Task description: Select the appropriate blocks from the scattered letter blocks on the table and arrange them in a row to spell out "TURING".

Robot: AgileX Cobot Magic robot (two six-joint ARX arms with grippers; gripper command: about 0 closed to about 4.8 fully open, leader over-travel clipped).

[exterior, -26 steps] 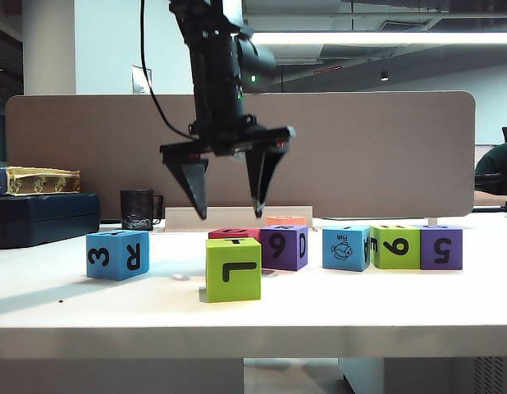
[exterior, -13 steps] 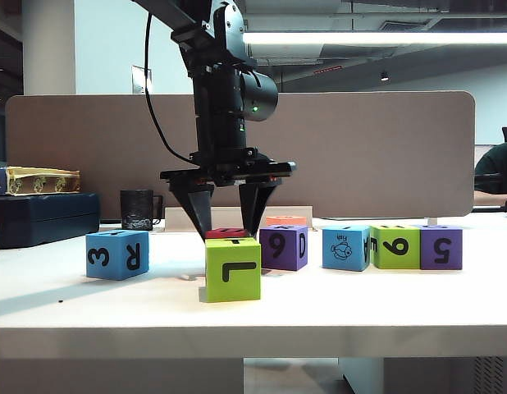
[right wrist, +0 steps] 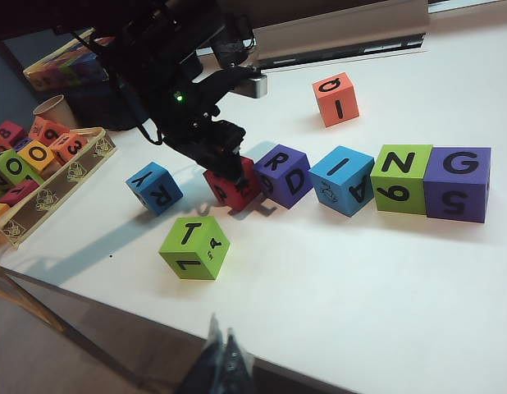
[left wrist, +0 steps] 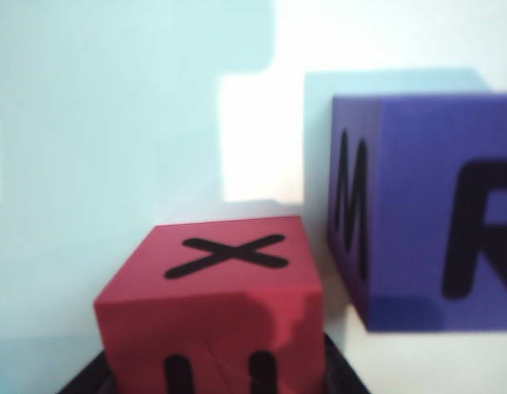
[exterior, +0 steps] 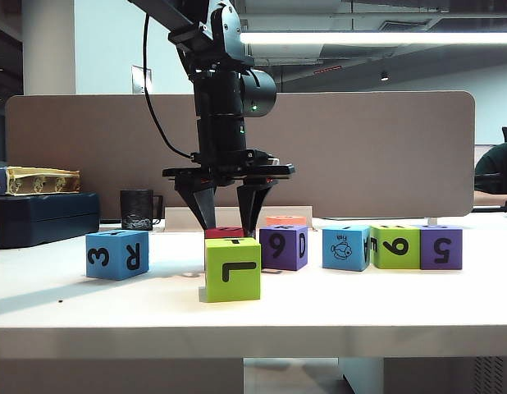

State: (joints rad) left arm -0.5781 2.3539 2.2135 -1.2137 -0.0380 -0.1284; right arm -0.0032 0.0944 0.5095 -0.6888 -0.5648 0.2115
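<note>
Left gripper (exterior: 227,223) points straight down, fingers straddling the red block (right wrist: 231,187) just behind the green T block (exterior: 233,268); whether they clamp it I cannot tell. Right gripper (right wrist: 225,355) hangs off the near table (exterior: 335,308) edge, fingers together. Wrist camera alone reveals the red block's X side (left wrist: 225,254). Grey divider panel (exterior: 376,152) behind.

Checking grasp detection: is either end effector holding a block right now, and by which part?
The left end effector straddles the red block, fingers on two opposite sides; a firm grip cannot be told. The right end effector, away from the blocks, holds nothing.
</note>
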